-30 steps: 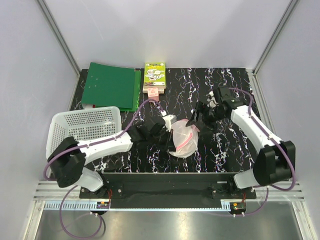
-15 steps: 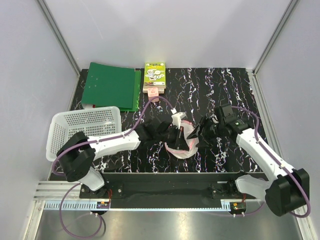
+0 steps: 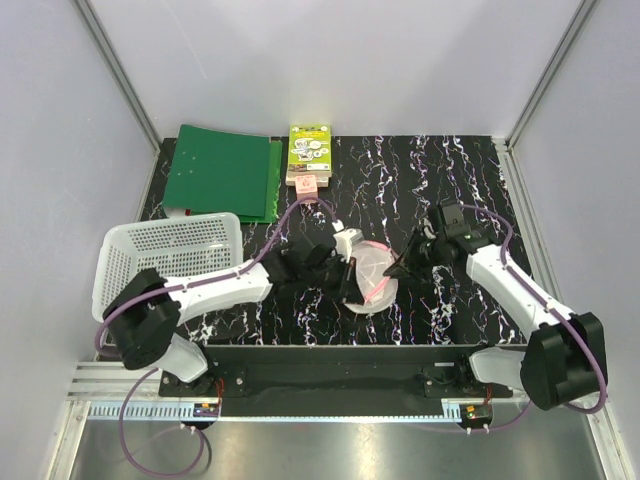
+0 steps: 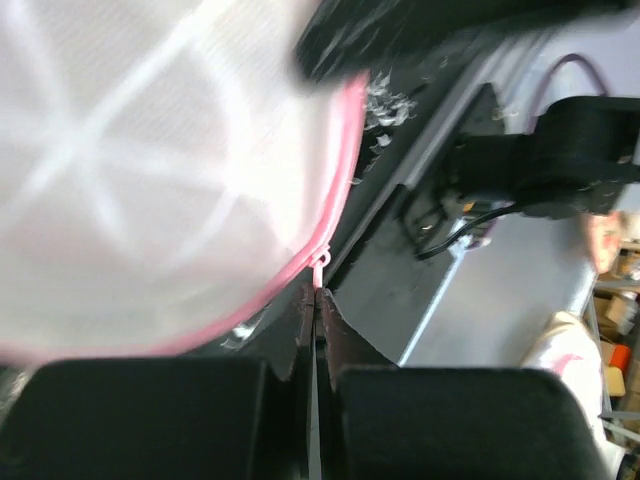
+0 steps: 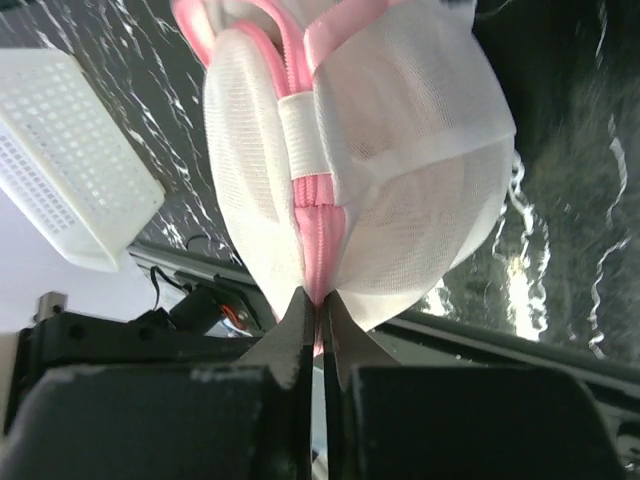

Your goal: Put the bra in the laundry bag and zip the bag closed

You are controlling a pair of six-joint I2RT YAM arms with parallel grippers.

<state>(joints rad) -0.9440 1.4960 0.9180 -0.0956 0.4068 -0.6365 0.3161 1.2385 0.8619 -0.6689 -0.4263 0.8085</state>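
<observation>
Mid-table [image 3: 440, 180], top view: white mesh laundry bag [image 3: 372, 283] sits betw. left gripper [image 3: 348, 272] & right gripper [image 3: 393, 270].
Left wrist cam: jaws pressed together, apparently on the small pink zip pull [image 4: 319, 264].
Right wrist cam: jaws pinch the pink zip edging [image 5: 312, 215].
Bra not visible, prob. inside.
Risk: the tiny pull slips from the thin pinch, or mesh snags the zip.

I log a white lattice basket [image 3: 170, 255] on the marbled black table [image 3: 440, 170], left; green folders [image 3: 222, 172] behind it, a printed box [image 3: 309, 155] just beside them.
</observation>
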